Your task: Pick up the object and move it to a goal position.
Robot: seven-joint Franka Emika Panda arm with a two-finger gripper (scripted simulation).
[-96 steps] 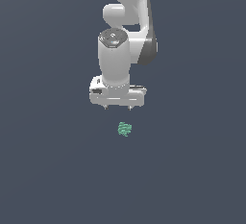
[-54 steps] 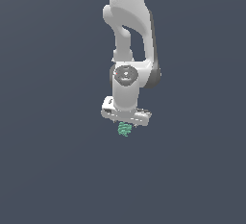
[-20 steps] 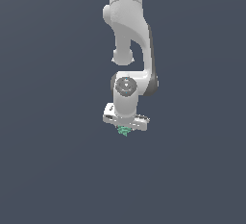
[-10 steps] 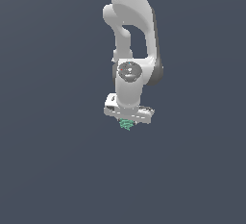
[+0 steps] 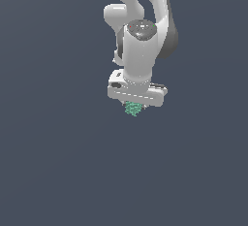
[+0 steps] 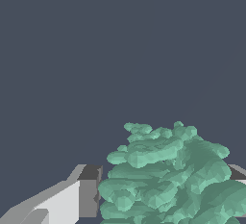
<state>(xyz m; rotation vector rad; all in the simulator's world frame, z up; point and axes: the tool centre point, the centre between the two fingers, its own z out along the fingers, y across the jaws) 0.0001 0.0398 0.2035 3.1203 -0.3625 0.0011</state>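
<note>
The object (image 5: 133,108) is a small teal-green knobbly cluster hanging just under the white gripper (image 5: 134,104) in the exterior view. The gripper is shut on it, and only the top of the cluster is hidden by the hand's body. In the wrist view the object (image 6: 168,175) fills the space between the two fingers (image 6: 86,194), with the dark pads pressed against its sides. The white arm rises above it toward the exterior view's upper edge.
A plain dark grey surface (image 5: 58,171) lies all around, with no other objects in view.
The gripper came down over the object, shut on it, and has since risen with it while the wrist drew nearer the camera.
</note>
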